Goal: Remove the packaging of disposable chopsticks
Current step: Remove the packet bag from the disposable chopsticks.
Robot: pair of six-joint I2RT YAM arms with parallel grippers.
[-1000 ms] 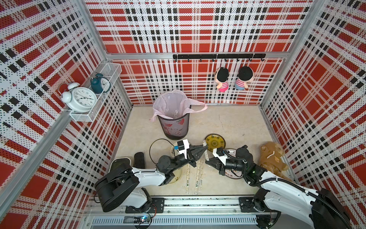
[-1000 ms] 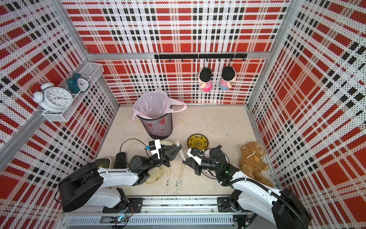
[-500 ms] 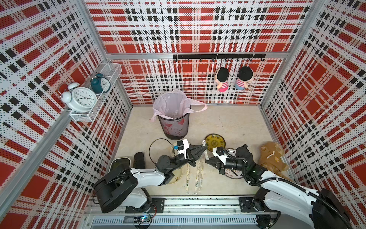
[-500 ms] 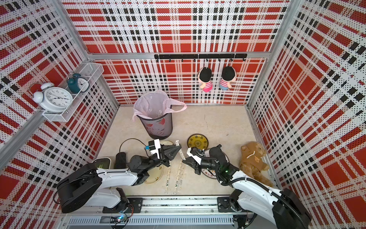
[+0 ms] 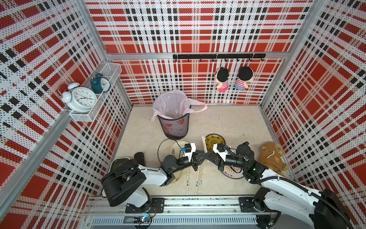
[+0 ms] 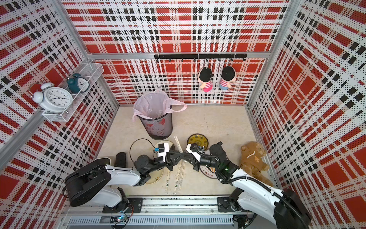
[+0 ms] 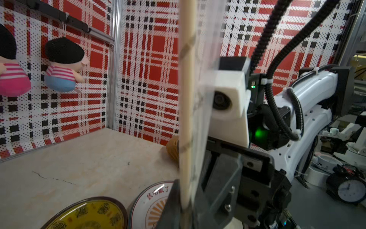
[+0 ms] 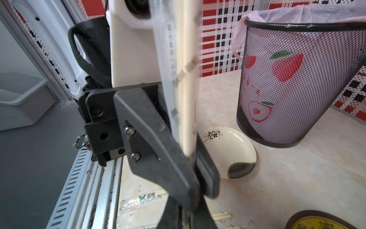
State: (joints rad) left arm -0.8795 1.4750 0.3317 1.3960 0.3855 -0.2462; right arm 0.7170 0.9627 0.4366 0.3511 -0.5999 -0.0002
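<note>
The left gripper (image 5: pixel 203 156) and right gripper (image 5: pixel 210 156) meet tip to tip, both clamped narrow on one wrapped pair held off the table (image 5: pixel 227 123). The chopsticks (image 7: pixel 186 99) look light and stiff, safe to pinch firmly; the sleeve (image 7: pixel 207 65) looks like thin, slick film, best taken at its loose edge. The right wrist view shows the left jaws bracketing the stick; the right jaws seem to nip the plastic beside it. Both top views hide that grip, yet show three more wrapped pairs (image 5: pixel 187 178) lying flat.
</note>
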